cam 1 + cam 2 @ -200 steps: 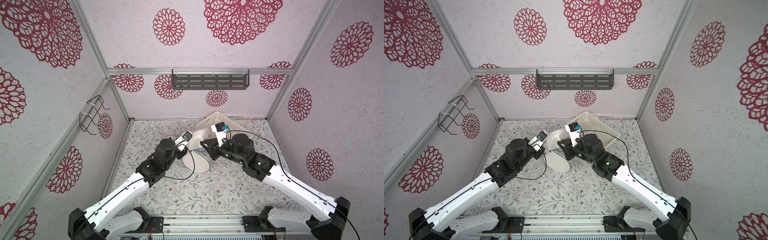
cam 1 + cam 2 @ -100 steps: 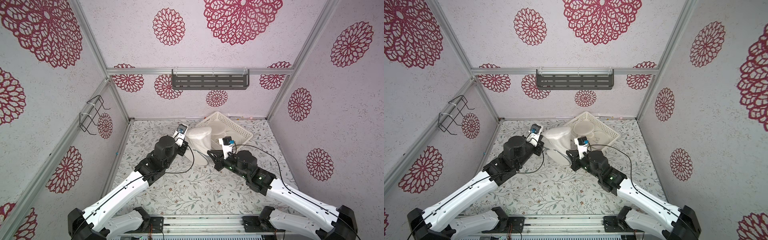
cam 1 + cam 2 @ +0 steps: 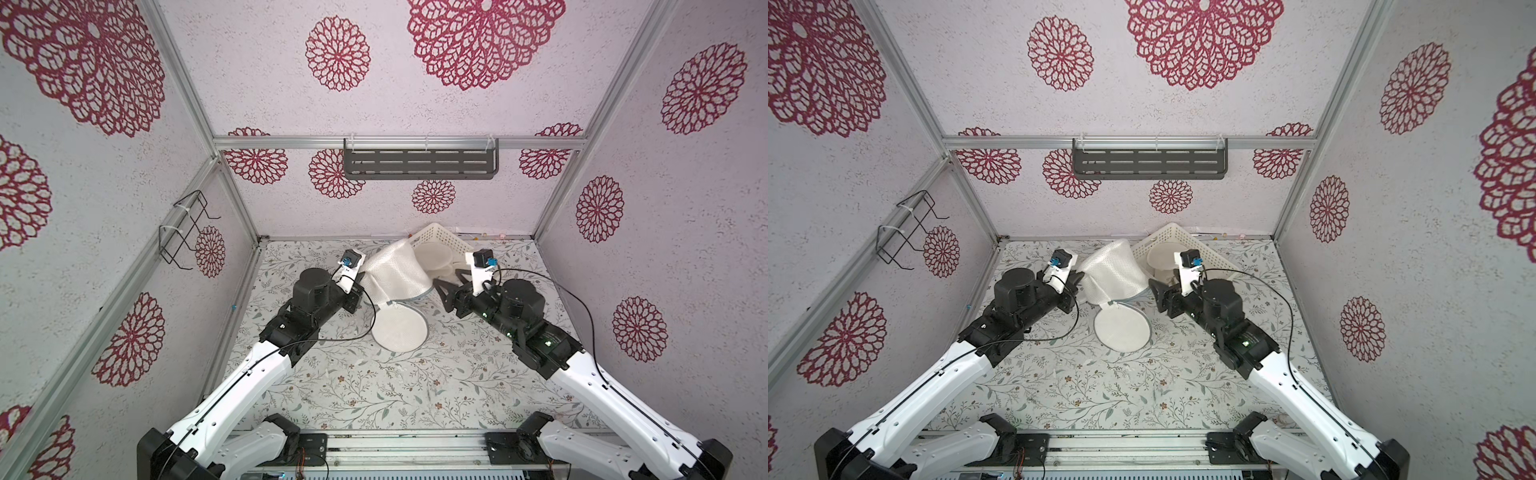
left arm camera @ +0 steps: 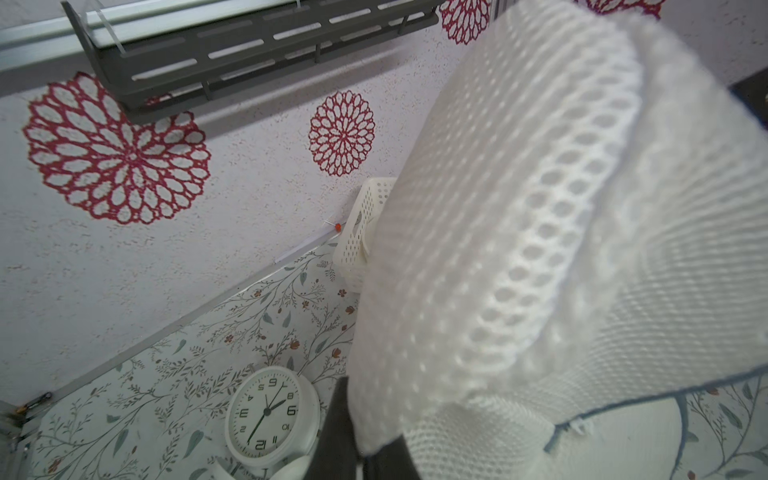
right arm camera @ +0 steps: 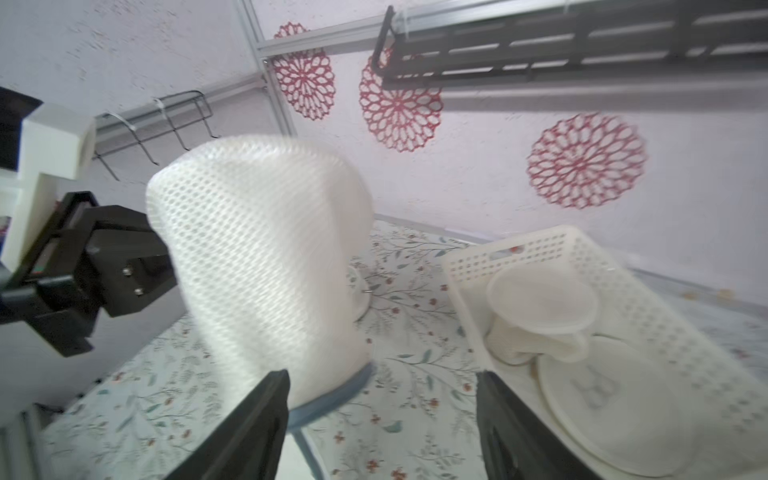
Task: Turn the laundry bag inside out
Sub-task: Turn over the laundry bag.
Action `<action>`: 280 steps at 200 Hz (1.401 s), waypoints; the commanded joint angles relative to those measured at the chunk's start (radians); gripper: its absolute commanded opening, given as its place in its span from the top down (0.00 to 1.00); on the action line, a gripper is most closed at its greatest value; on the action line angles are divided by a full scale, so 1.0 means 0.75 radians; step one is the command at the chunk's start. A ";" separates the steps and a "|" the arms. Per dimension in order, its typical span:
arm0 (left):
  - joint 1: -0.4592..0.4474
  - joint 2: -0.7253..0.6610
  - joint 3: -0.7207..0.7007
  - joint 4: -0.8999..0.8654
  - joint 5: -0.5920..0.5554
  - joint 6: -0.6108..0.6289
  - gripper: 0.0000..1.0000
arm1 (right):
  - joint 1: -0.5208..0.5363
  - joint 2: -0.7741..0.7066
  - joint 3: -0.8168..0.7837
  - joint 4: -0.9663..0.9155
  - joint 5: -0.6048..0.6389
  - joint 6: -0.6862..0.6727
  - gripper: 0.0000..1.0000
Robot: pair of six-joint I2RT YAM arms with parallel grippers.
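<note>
Since one second ago the right arm has pulled away toward 3 o'clock and its claw (image 3: 451,281) has opened; it was shut and close against the left one before. The bag (image 3: 395,274) has stayed in about the same place over the table (image 3: 374,395).

Now the right claw is wide and holds nothing, and in the right wrist view its jaws stand apart just beside the bag's grey rim. The left claw (image 3: 1077,277) is closed on the mesh at the bag's 9 o'clock side and keeps it lifted like a dome, with the rim at the bottom. The round flap (image 3: 400,328) hangs in the air at 6 o'clock of the bag, joined to it at the rim. The basket (image 3: 440,235) with other white pieces is at 2 o'clock, very near the bag.

I judge the turning is mostly done: a thick seam ridge shows on the outer side in the left wrist view, which suggests the inside faces out. Whether the whole body is turned I cannot tell. What seems left is to check the flap and put the bag down.
</note>
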 commanded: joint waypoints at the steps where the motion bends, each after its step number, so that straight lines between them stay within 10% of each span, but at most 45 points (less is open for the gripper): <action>1: 0.097 -0.034 -0.021 0.085 0.435 0.075 1.00 | -0.013 -0.006 0.067 -0.117 -0.036 -0.317 0.25; 101: 0.094 -0.040 -0.003 -0.042 0.687 0.550 1.00 | 0.050 0.122 0.174 -0.095 -0.479 -1.074 0.32; 167: 0.076 -0.041 -0.014 -0.033 0.642 0.552 1.00 | 0.101 0.197 0.220 -0.122 -0.553 -1.138 0.86; 179: 0.077 -0.047 -0.025 0.027 0.572 0.482 0.81 | 0.101 0.190 0.220 -0.129 -0.550 -1.134 1.00; 194: 0.077 -0.067 -0.043 0.111 0.457 0.389 0.42 | 0.104 0.177 0.205 -0.115 -0.502 -1.085 1.00; 210: 0.080 -0.104 -0.058 0.152 0.337 0.309 0.22 | 0.106 0.163 0.195 -0.075 -0.380 -0.923 1.00; 250: 0.085 -0.248 -0.095 0.124 0.136 0.120 0.11 | 0.185 0.223 0.351 -0.187 0.214 -0.442 1.00; 280: 0.030 -0.308 -0.098 0.077 0.161 0.063 0.10 | 0.314 0.246 0.405 -0.283 0.357 -0.535 1.00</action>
